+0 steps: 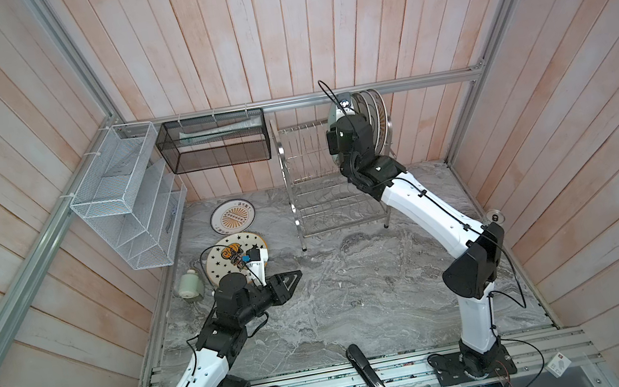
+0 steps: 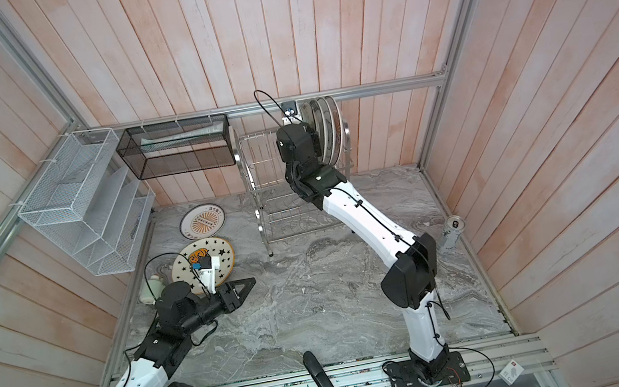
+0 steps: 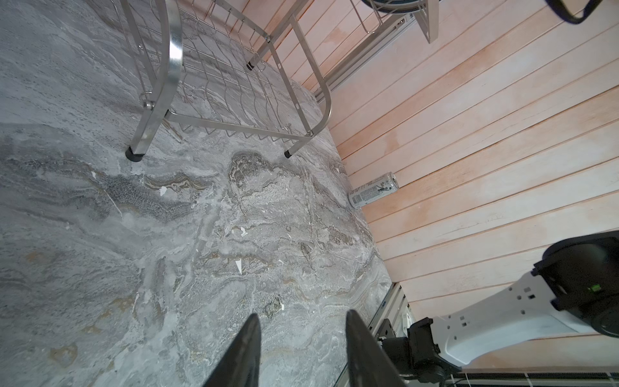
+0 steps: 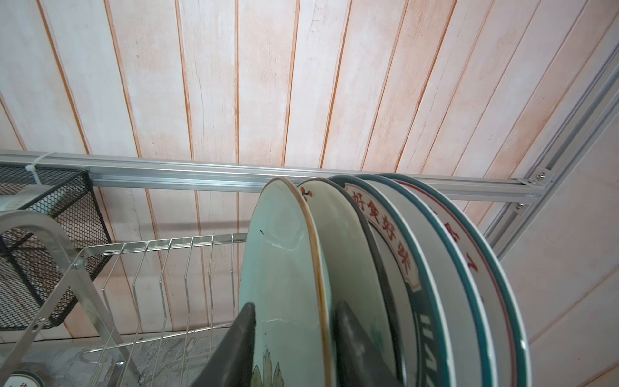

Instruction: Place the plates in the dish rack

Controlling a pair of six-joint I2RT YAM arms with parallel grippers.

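The pale green plate (image 4: 284, 268) is standing in the dish rack (image 3: 176, 60), rim between my right fingers (image 4: 234, 341); gripped or loose, I cannot tell. I'm judging it slick, brittle; left fingers (image 3: 244, 351) are hanging apart.

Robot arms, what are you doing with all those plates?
The right fingers sit either side of a green plate standing in the rack's top tier beside four more plates; whether they are squeezing it is unclear. The left fingers are open and empty over the table, near a star plate. It and a sunburst plate lie flat, not yet loaded.
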